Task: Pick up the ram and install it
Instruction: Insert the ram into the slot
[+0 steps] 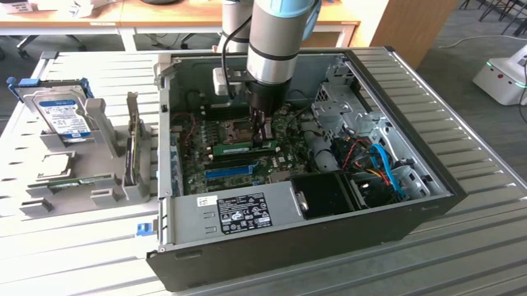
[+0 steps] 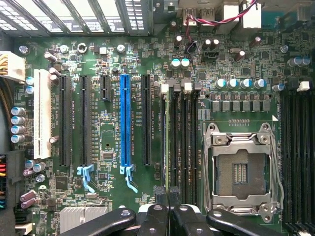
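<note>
From the exterior view's left, we see a grey holder [image 1: 97, 148] on the worktop [image 1: 82, 259]. It carries a hard drive [image 1: 64, 117] and a spare green stick [image 1: 78, 183]. To its right stands the open computer case [image 1: 428, 203]. Inside, the ram [image 1: 239, 148] [image 2: 167, 142] stands on edge along the black memory slots, between the blue slot [image 1: 231, 171] [image 2: 126, 123] and the CPU socket [image 2: 241, 169]. The hand [image 1: 265, 140] [image 2: 167, 191] is clamped on the ram, with its fingers nearly together. We cannot tell whether the ram is fully seated.
</note>
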`<action>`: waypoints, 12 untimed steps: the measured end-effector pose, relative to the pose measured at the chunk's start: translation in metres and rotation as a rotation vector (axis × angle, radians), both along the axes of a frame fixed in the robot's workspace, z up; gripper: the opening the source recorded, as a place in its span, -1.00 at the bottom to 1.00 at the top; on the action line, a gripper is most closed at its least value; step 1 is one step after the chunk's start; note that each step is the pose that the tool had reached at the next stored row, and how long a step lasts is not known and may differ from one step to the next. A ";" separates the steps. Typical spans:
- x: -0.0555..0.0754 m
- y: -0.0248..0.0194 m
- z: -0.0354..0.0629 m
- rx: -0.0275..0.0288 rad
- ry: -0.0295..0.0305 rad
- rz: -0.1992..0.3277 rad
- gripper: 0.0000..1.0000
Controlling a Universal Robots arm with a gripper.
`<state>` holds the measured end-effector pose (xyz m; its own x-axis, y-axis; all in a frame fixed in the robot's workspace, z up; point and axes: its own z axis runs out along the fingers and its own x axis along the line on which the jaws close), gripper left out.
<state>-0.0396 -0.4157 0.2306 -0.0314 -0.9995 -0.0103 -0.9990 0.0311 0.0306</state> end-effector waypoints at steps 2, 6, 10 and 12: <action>0.000 0.0000 0.0000 0.0000 0.0005 0.002 -0.76; 0.000 0.0000 0.0000 0.0001 0.0009 0.005 -0.76; 0.000 0.0000 -0.0002 0.0001 0.0009 0.005 -0.76; 0.000 0.0000 -0.0006 0.0000 0.0009 0.005 -0.76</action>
<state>-0.0395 -0.4157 0.2300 -0.0264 -0.9996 -0.0103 -0.9992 0.0261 0.0315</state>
